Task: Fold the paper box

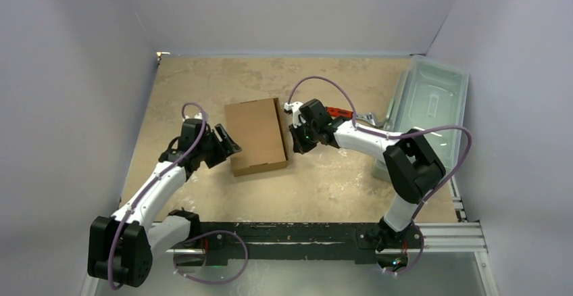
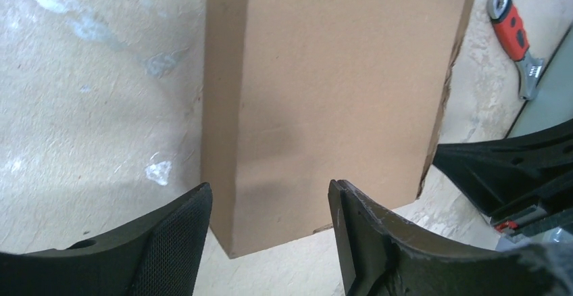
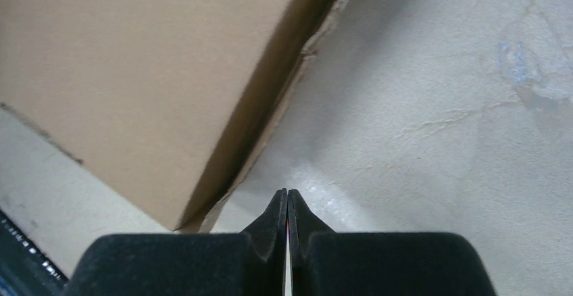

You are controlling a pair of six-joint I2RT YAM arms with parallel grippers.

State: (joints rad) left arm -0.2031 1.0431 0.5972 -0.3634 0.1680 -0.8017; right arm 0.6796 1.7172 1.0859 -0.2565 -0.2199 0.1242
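Links of the left arm [image 1: 152, 188] rise from its base at the near edge and slant up and to the right, ending just left of the paper box [image 1: 255, 134]. The wrist is bent so that the left tool [image 1: 230, 146] points at the box's left side, near its near-left corner. In the left wrist view, the left tool [image 2: 270, 194] has its 2 fingers [image 2: 182, 235] spread well apart with nothing clamped between them. The paper box [image 2: 324, 73] fills the view beyond them, and its near corner shows in the gap.

The paper box lies flat near the middle of the surface [image 1: 203, 80]. It is a shallow brown rectangle with its lid down and its short front wall facing the bases.

Right of the box, the right arm [image 1: 365, 137] comes up from its base, folds at a dark elbow and runs left, almost level, toward the box's right side. The right tool [image 1: 294, 134] stops just beside that edge. In the right wrist view, the right tool [image 3: 287, 194] has its jaws pressed together and grips nothing. It points at bare surface just beside the ragged right edge of the paper box [image 3: 135, 73].

Farther right of the box lies a red-handled wrench [image 2: 515, 32], partly hidden behind the right wrist in the top view. Beyond it, well apart from the box, stands a translucent plastic bin [image 1: 436, 100].
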